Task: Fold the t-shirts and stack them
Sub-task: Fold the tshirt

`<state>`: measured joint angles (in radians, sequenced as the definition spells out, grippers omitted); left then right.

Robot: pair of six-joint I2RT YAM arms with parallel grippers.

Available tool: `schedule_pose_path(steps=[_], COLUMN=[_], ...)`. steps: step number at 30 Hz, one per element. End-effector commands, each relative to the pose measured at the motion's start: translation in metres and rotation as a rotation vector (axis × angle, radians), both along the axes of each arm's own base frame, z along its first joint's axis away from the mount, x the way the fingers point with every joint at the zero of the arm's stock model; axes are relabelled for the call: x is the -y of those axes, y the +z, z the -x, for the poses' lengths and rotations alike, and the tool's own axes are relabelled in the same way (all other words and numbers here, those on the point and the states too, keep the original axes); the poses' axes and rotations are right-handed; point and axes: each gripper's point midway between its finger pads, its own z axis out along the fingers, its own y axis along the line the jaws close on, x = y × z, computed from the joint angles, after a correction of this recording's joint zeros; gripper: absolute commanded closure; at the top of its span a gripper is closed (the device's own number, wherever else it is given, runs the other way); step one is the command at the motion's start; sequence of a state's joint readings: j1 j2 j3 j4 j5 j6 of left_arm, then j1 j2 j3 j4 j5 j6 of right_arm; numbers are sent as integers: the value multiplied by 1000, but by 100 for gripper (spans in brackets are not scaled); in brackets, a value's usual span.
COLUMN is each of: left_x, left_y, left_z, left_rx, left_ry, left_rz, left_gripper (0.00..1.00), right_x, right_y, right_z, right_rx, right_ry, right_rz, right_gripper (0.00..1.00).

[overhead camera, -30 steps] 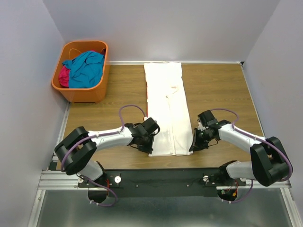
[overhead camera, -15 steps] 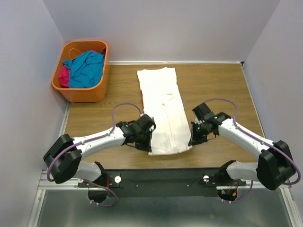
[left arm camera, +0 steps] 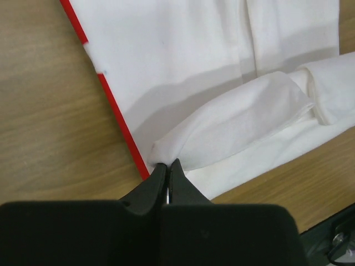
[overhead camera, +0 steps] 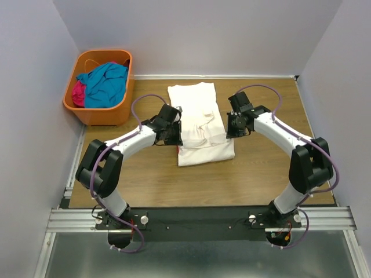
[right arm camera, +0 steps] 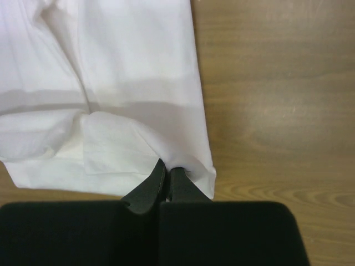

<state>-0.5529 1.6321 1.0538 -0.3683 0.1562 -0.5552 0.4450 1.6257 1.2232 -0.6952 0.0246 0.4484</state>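
basket (overhead camera: 87,116): far left corner of table (overhead camera: 272,162); holds teal shirt (overhead camera: 107,84) and magenta shirt (overhead camera: 78,92), both crumpled.
left gripper (left arm camera: 168,173): pressed together, pinching white shirt (overhead camera: 194,98) at its left edge.
white shirt: mid-table, narrowed lengthwise, near end doubled over; crosswise fold unfinished.
right gripper (right arm camera: 168,174): pressed together, pinching the right edge.
progress: first shirt likely mid-fold; two untouched, no stack.

Ahead of the jaws, the white t-shirt (left arm camera: 194,66) is soft, matt cloth, gently creased. To either side of them the table (left arm camera: 50,111) is smooth wood grain with a faint sheen. The left gripper (left arm camera: 167,166) itself looks like matt black plastic.
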Motion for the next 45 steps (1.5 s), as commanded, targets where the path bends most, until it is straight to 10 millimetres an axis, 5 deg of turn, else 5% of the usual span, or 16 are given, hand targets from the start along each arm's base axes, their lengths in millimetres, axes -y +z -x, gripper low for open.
schedule_pose_path(steps=[1,7,13,29,35,45], left_x=[2,-9,-15,-22,-23,-26], left_y=[20,25,25,7,-4,-41], left_z=[-35,-68,-82,-113,-117,-106], left_rx=[133,180,198,208,211,142], left_ry=[-25,33,55,115,122,117], left_rz=[-5,-7,-20,-27,-39,-60], left_gripper=[100,100,100,100,100,100], right_x=[4,3,-1,-1,0,-4], right_y=[5,0,7,-24,-30,-71], right_z=[-44,-70,-91,-124,-130,-121], right_rx=[97,118,145,133,142,86], right_ry=[11,4,-5,-18,-28,-9], right_rz=[46,22,4,19,22,-2], right_gripper=[100,100,100,99,100,100])
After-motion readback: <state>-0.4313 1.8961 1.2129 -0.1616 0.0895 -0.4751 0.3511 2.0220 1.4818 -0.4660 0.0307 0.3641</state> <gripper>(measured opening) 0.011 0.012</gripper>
